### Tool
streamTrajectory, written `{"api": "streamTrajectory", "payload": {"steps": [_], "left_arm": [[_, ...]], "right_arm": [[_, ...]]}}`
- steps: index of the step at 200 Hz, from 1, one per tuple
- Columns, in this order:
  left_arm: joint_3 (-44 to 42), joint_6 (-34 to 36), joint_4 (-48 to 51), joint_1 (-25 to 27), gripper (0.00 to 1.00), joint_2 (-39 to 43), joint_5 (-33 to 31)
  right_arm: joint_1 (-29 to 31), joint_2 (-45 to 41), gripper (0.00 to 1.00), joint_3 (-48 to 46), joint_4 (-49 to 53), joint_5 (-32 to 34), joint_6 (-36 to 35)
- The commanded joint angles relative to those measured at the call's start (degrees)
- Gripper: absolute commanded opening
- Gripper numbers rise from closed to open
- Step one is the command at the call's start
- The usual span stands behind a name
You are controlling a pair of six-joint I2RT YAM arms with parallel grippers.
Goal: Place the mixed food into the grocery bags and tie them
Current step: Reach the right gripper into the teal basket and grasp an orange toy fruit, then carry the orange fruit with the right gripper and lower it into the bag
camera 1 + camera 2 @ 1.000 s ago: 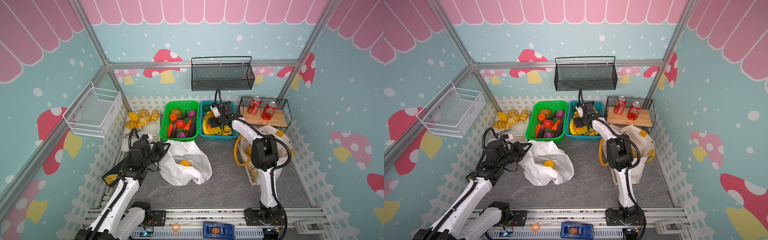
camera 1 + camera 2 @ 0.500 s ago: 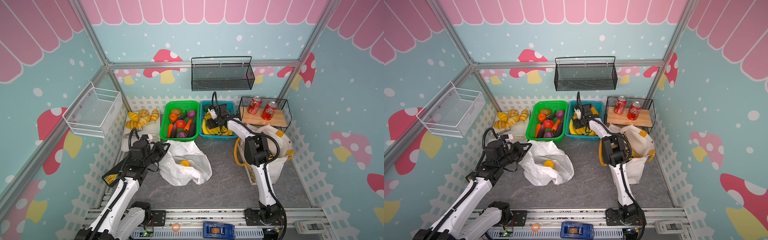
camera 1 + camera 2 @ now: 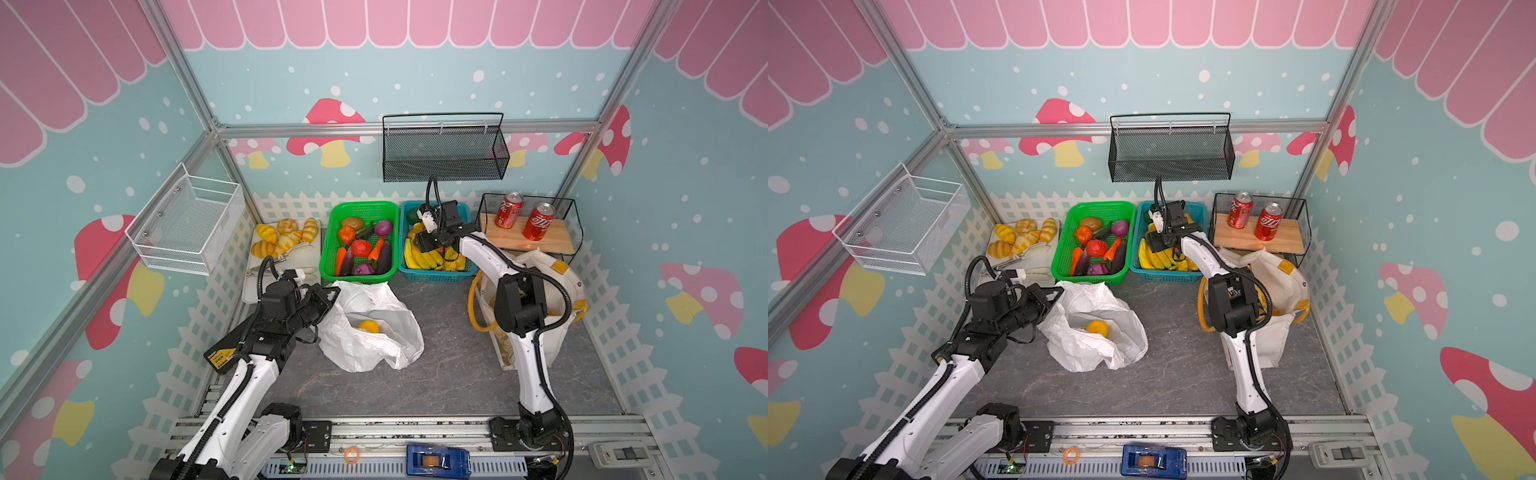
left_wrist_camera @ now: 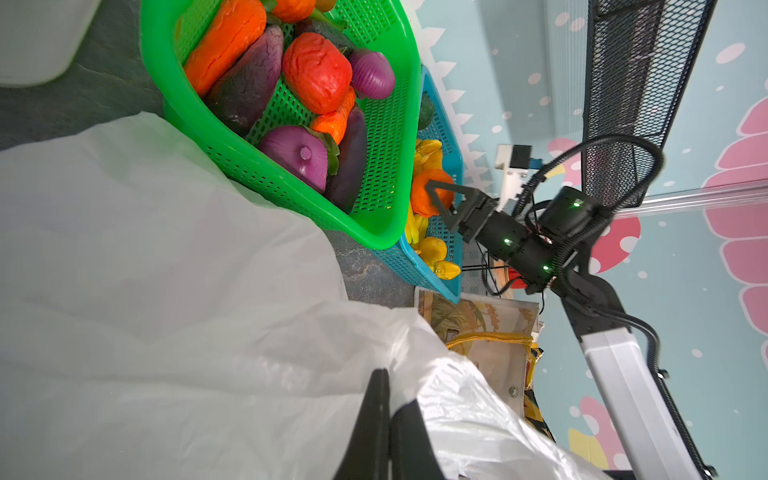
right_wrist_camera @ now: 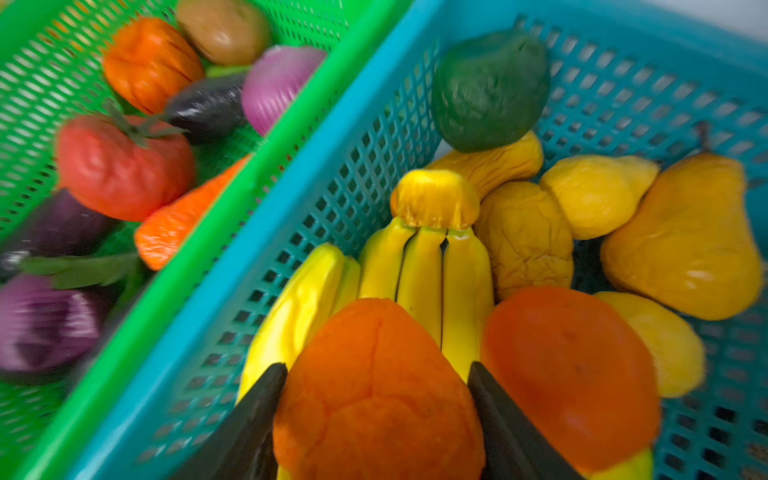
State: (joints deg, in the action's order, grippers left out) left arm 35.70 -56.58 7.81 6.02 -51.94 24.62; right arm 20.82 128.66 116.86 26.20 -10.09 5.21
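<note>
the right gripper (image 5: 377, 365) is down in the blue basket (image 5: 270, 208). its jaws are partly closed and press both sides of an orange (image 5: 374, 407), which sits squarely between them. how firm the hold is i cannot tell. a second orange (image 5: 569, 374) is just beside one finger and the bananas (image 5: 419, 266) are just ahead. the left gripper (image 4: 388, 374) is pinched tight on the rim of the bag (image 3: 374, 345), propping its mouth up. from the right gripper that mouth lies back toward the arm's base and off to its left, so the carry looks like a lift, then a pull back and leftward.
</note>
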Motion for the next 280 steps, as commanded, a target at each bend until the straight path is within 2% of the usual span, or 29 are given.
{"api": "streamTrajectory", "payload": {"steps": [1,47,73,91,112,142,163,205,223,250,280], "left_arm": [[-0.7,0.6,-0.8,-0.4,0.00,0.3,-1.1],[-0.5,0.4,-1.3,-0.4,0.00,-0.2,-0.4],[0.0,0.9,-1.6,-0.4,0.00,-0.4,0.2],[0.0,1.5,-1.7,-0.4,0.00,-0.6,0.2],[0.3,1.8,-1.6,-0.4,0.00,-0.9,0.4],[0.8,1.9,-1.6,-0.4,0.00,-1.3,1.5],[1.0,2.3,-1.5,-0.3,0.00,-1.6,2.7],[1.7,3.7,-1.1,0.0,0.00,-2.6,5.6],[1.9,4.0,-1.1,0.2,0.00,-3.0,6.5],[2.6,4.1,-1.2,0.7,0.00,-3.5,7.7],[3.4,4.4,-1.3,1.7,0.00,-4.0,8.3]], "right_arm": [[0.2,-12.9,0.43,-7.5,-5.4,-6.1,1.3],[1.2,-41.7,0.42,-42.0,-19.4,-11.8,7.8],[3.5,-56.4,0.42,-57.6,-21.4,-17.3,9.3],[6.9,-63.3,0.42,-64.9,-19.9,-19.8,9.5],[12.9,-66.9,0.42,-71.7,-19.7,-20.4,8.6],[17.7,-66.0,0.43,-79.0,-27.5,-23.8,7.2],[20.1,-62.1,0.43,-79.2,-34.2,-23.4,6.6],[24.8,-49.9,0.43,-75.2,-48.4,-15.9,9.0],[26.3,-44.6,0.44,-74.3,-56.0,-11.3,11.3],[28.4,-37.2,0.46,-72.7,-66.0,-8.4,15.7],[31.2,-30.3,0.49,-68.3,-69.0,-3.9,19.5]]}}
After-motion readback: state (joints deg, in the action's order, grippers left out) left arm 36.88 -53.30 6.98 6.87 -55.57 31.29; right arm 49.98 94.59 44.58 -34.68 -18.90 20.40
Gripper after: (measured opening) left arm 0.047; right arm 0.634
